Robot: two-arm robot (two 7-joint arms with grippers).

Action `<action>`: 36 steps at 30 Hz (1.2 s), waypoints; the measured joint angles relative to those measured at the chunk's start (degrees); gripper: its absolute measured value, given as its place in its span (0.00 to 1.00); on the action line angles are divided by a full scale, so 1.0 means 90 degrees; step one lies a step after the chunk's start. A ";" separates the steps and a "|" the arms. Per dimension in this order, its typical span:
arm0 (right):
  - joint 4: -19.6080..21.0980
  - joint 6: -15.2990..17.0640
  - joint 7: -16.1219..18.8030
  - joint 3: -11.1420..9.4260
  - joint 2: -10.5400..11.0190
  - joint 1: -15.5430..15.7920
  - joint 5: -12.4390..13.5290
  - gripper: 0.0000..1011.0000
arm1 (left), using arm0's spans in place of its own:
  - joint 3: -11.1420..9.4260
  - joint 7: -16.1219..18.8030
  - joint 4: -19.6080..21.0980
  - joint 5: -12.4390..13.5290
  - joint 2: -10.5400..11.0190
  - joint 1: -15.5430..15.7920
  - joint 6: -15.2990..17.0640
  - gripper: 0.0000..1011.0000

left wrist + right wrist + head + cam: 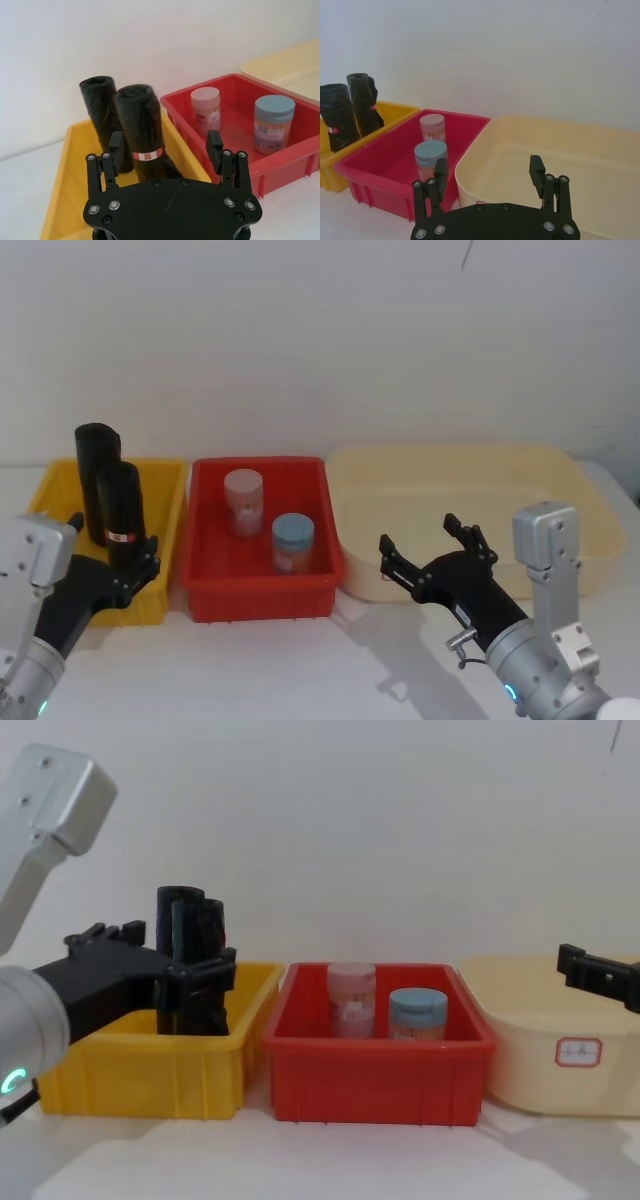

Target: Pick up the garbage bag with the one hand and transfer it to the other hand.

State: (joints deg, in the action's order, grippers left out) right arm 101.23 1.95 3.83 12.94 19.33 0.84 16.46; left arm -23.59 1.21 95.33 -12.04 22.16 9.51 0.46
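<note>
In the yellow bin (pixel 172 502), upright just beside a second labelled roll (pixel 97 455): the garbage bag (pixel 120 505). At its lower half, near the label band (pixel 122 537), the left gripper (pixel 113 542), fingers spread wide and holding nothing. Contact with the roll impossible to tell.

Probably light, firm as a roll yet slick-skinned and squashable. Best taken squarely across, just above the band.

Tight quarters, with the twin roll alongside and bin walls all round; straight up looks the clear way out. Before the cream tub (pixel 450 455), well apart, the right gripper (pixel 418 532), likewise agape and empty. Between the two, the red bin (pixel 260 462) and its jars (pixel 293 540) — worth passing above.
</note>
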 joint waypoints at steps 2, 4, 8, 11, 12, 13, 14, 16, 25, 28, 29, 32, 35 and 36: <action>0.0000 0.0000 0.0000 0.0000 0.0000 0.0000 0.0000 0.99 | 0.0057 0.0027 0.0016 -0.0040 0.0000 -0.0062 0.0000 0.99; 0.0000 0.0000 0.0000 0.0000 0.0000 0.0000 0.0000 0.99 | 0.0107 0.0042 0.0023 -0.0069 -0.0005 -0.0106 0.0000 0.99; 0.0000 0.0000 0.0000 0.0000 0.0000 0.0000 0.0000 0.99 | 0.0225 0.0052 -0.0003 -0.0176 -0.0028 -0.0168 -0.0027 0.99; 0.0000 0.0000 0.0000 0.0000 0.0000 0.0000 0.0000 0.99 | 0.0336 0.0019 -0.0104 -0.0305 -0.0065 -0.0171 -0.0085 0.99; 0.0000 0.0000 0.0000 0.0000 0.0000 0.0000 0.0000 0.99 | 0.0364 0.0005 -0.0142 -0.0332 -0.0077 -0.0162 -0.0099 0.99; 0.0000 0.0000 0.0000 0.0000 0.0000 0.0000 0.0000 0.99 | 0.0385 -0.0016 -0.0174 -0.0368 -0.0086 -0.0151 -0.0115 0.99; 0.0000 0.0000 0.0000 0.0000 0.0000 0.0000 0.0000 0.99 | 0.0428 -0.0055 -0.0254 -0.0419 -0.0108 -0.0118 -0.0139 0.99; 0.0000 0.0000 0.0000 0.0000 0.0000 0.0000 0.0000 0.99 | 0.0475 -0.0134 -0.0364 -0.0502 -0.0141 -0.0056 -0.0179 0.99; 0.0000 0.0000 0.0000 0.0000 0.0000 0.0000 0.0000 0.99 | 0.0584 -0.0487 -0.0863 -0.0753 -0.0257 0.0263 -0.0295 0.99; 0.0000 0.0000 0.0000 0.0000 0.0000 0.0000 0.0000 0.99 | 0.0597 -0.0619 -0.1052 -0.0816 -0.0297 0.0400 -0.0314 0.99; 0.0000 0.0000 0.0000 0.0000 0.0000 0.0000 0.0000 0.99 | 0.0598 -0.0652 -0.1093 -0.0830 -0.0305 0.0432 -0.0319 0.99; 0.0000 0.0000 0.0000 0.0000 0.0000 0.0000 0.0000 0.99 | 0.0598 -0.0800 -0.1270 -0.0888 -0.0346 0.0568 -0.0330 0.99; 0.0000 0.0000 0.0000 0.0000 0.0000 0.0000 0.0000 0.99 | 0.0586 -0.0935 -0.1418 -0.0927 -0.0381 0.0693 -0.0332 0.99; 0.0000 0.0000 0.0000 0.0000 0.0000 0.0000 0.0000 0.99 | 0.0579 -0.0979 -0.1461 -0.0939 -0.0392 0.0733 -0.0332 0.99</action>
State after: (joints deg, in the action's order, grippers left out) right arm 101.23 1.95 3.83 12.94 19.33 0.84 16.46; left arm -18.38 -7.60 82.18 -20.49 18.63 16.10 -2.52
